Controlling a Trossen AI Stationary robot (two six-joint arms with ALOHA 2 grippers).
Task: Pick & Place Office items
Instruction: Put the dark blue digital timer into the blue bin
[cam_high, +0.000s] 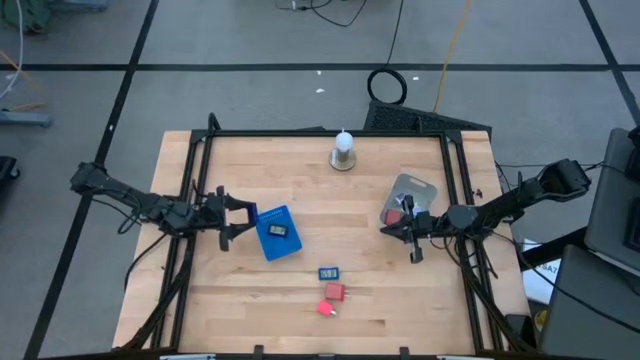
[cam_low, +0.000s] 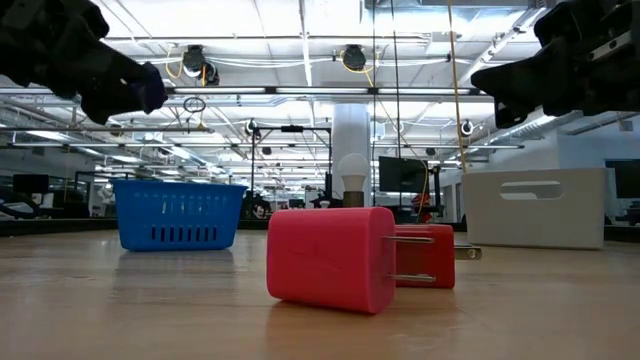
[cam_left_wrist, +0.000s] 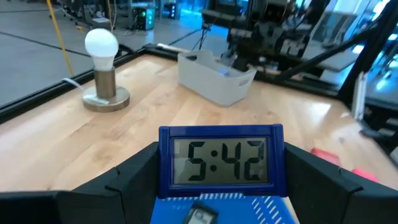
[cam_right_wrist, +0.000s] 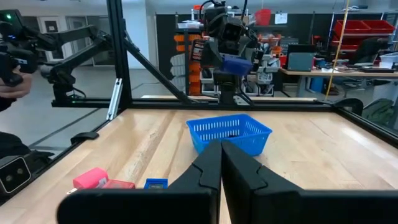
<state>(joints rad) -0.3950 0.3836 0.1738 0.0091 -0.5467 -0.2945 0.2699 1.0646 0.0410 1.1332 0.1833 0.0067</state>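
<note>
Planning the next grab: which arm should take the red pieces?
Right. The right gripper is empty and shut, with the red pieces in its view; the left gripper holds a blue clock over the blue basket.

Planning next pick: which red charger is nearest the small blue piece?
The red charger right beside the small blue piece; the other charger lies farther, toward the table's front edge.

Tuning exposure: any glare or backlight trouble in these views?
Low view: bright ceiling lights leave the left gripper and right gripper as dark silhouettes. Left wrist view: clock digits read without glare. High view: table evenly lit.
</note>
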